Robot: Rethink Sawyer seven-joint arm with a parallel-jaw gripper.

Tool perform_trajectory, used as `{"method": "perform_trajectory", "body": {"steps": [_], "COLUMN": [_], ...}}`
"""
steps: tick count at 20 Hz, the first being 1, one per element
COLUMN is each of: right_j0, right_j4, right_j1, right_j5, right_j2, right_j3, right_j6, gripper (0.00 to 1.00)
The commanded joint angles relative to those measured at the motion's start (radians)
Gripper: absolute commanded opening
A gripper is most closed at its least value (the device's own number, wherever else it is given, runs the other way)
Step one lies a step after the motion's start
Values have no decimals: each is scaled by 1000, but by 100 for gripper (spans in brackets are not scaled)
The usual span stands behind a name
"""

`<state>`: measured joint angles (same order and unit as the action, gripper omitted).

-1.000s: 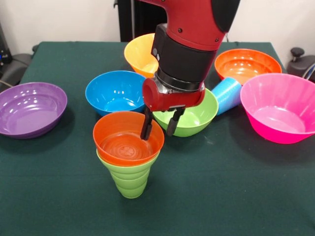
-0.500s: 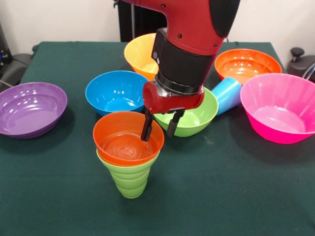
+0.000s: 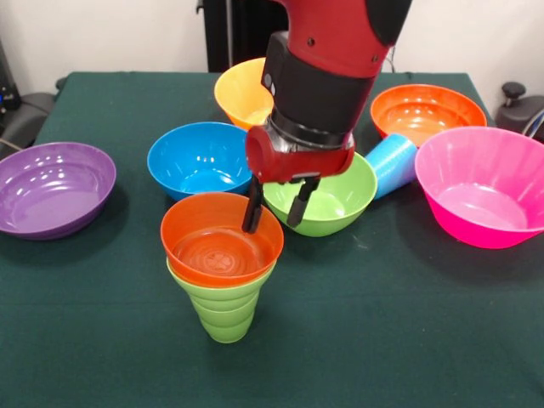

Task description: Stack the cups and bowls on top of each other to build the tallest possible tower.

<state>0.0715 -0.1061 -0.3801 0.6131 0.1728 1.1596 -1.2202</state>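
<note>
Nearest me on the desk [image 3: 102,340], the green cup [image 3: 224,313] stands upright with a small orange bowl [image 3: 221,239] nested on top. My tool [image 3: 275,209] hangs released over that bowl's far rim, the green bowl [image 3: 340,204] just behind.

Arm [image 3: 327,59] hides part of yellow-orange bowl [image 3: 238,89]; green bowl [image 3: 340,200] partly hidden.
</note>
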Motion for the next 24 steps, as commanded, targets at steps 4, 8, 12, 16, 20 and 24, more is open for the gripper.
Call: {"method": "perform_trajectory", "body": {"steps": [4, 8, 12, 16, 20, 24], "right_j0": [-4, 9, -6, -1, 37, 106], "right_j4": [29, 28, 5, -6, 5, -1], "right_j1": [-141, -226, -294, -331, -358, -381], "right_j5": [84, 26, 11, 1, -66, -171], "right_j2": [-74, -68, -24, -9, -36, -79], "right_j3": [145, 273, 395, 501, 615, 720], "right_j6": [-128, -140, -159, -158, -152, -127], "gripper": [100, 100, 100, 100, 100, 100]}}
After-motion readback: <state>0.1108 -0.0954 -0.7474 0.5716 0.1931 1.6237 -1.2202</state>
